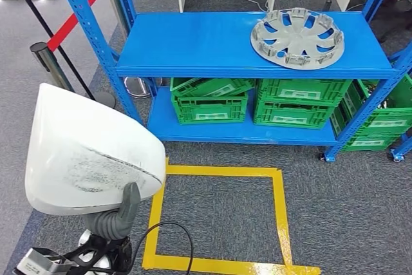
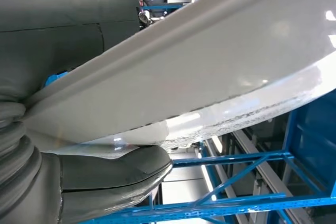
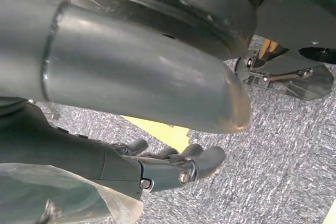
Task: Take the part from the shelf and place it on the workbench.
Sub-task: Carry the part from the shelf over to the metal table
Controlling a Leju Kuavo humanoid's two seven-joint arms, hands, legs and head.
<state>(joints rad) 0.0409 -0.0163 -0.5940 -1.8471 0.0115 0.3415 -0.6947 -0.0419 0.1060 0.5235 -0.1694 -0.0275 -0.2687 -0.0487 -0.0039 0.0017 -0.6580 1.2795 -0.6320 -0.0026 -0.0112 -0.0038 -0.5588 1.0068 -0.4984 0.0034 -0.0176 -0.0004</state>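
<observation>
Gripping a smooth, glossy white curved shell part (image 1: 87, 152), left robot hand (image 1: 119, 214); right robot hand (image 3: 158, 166) loose-fingered, nothing held.

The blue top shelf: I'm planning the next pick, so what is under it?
Under the blue top shelf, green crates sit on the lower shelf, one tilted atop another. Their contents are hidden by the shelf above.

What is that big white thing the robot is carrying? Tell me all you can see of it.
The white part is a broad, smooth, rounded shell, like glossy painted plastic or metal, with a dull scuffed patch near its lower edge. The left wrist view shows a raised rim along it. The left hand grips its edge from below, thumb on one face. It is held tilted above the grey carpet, off the blue shelf, touching nothing else.
</observation>
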